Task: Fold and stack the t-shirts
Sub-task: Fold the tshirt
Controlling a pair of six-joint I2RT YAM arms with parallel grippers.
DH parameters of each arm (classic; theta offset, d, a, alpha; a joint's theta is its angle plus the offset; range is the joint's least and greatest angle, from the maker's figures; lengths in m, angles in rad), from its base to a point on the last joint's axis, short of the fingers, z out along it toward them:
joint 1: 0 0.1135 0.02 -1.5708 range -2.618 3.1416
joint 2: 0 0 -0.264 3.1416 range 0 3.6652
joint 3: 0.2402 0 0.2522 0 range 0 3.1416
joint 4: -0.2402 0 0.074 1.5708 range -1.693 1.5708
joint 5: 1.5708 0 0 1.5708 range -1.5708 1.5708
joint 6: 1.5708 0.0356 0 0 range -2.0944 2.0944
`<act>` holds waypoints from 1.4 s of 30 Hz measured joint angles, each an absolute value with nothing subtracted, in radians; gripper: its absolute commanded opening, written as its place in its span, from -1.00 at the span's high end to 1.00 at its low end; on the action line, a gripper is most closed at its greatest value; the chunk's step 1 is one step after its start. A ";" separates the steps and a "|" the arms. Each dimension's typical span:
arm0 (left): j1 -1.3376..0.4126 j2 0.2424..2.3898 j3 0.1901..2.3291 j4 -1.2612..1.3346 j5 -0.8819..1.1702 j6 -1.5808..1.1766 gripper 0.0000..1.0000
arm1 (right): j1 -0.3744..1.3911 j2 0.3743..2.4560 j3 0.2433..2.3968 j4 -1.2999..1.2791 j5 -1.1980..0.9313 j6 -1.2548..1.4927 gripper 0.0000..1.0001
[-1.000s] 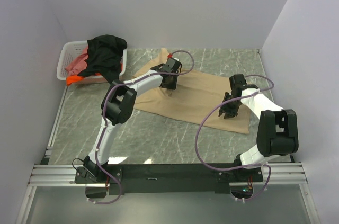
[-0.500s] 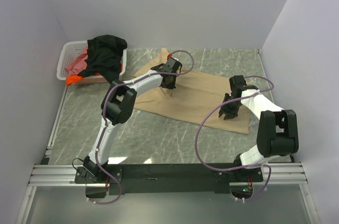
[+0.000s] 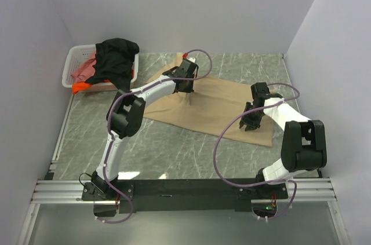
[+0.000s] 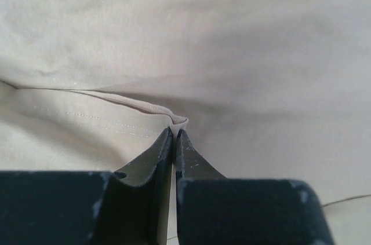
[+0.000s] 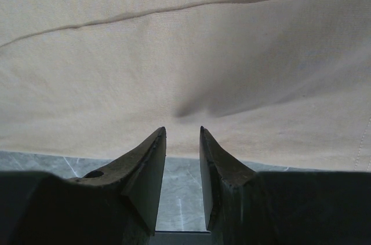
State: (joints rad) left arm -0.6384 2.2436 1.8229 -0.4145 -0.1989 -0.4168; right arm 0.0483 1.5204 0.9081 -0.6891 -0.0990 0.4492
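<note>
Three walls [image 3: 174,2], marble table [image 3: 174,146]; left gripper [image 4: 174,132] tight on tan t-shirt [image 3: 217,106], right gripper [image 5: 182,132] spread.

Colour key. Plain beige with matching stitching: the tan t-shirt [image 3: 223,106]. Matt black: the left gripper [image 4: 174,132] and the right gripper [image 5: 182,132]. Grey-green marble with pale veins: the surface [image 3: 174,146]. Purple: the cables [image 3: 215,149]. Far left of the left gripper: a white lattice basket [image 3: 72,62] with a black t-shirt [image 3: 116,57], a pink-red t-shirt [image 3: 84,70] and an orange t-shirt [image 3: 81,87].
</note>
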 measured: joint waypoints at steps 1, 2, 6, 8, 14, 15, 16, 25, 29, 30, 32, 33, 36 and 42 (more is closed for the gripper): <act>-0.638 2.238 1.819 -0.410 -0.197 -0.418 0.81 | 0.048 1.520 0.908 -0.690 -0.099 0.450 0.26; -0.638 2.234 1.818 -0.406 -0.196 -0.421 0.81 | 0.048 1.520 0.908 -0.689 -0.099 0.450 0.26; -0.638 2.231 1.811 -0.388 -0.178 -0.427 0.81 | 0.048 1.515 0.908 -0.690 -0.099 0.450 0.26; -0.638 2.231 1.804 -0.377 -0.167 -0.429 0.81 | 0.048 1.513 0.908 -0.690 -0.099 0.450 0.26; -0.638 2.226 1.771 -0.343 -0.126 -0.426 0.80 | 0.048 1.511 0.908 -0.690 -0.099 0.450 0.26; -0.638 2.226 1.770 -0.341 -0.120 -0.424 0.80 | 0.048 1.511 0.908 -0.690 -0.099 0.450 0.26; -0.638 2.226 1.768 -0.337 -0.117 -0.423 0.80 | 0.048 1.511 0.908 -0.690 -0.099 0.450 0.26; -0.639 2.218 1.721 -0.294 -0.050 -0.400 0.82 | 0.048 1.511 0.907 -0.690 -0.099 0.450 0.26; -0.641 2.218 1.720 -0.281 -0.031 -0.383 0.83 | 0.048 1.510 0.900 -0.689 -0.099 0.450 0.26; -0.643 2.218 1.718 -0.278 -0.027 -0.381 0.83 | 0.048 1.510 0.897 -0.689 -0.099 0.450 0.26; -0.646 2.218 1.714 -0.274 -0.019 -0.377 0.82 | 0.048 1.510 0.895 -0.691 -0.099 0.450 0.26; -0.648 2.218 1.710 -0.273 -0.015 -0.376 0.82 | 0.048 1.510 0.895 -0.691 -0.099 0.450 0.26; -0.653 2.218 1.701 -0.273 0.002 -0.368 0.75 | 0.048 1.510 0.895 -0.690 -0.099 0.449 0.26; -0.659 2.218 1.698 -0.274 0.015 -0.348 -0.34 | 0.048 1.510 0.895 -0.690 -0.099 0.449 0.26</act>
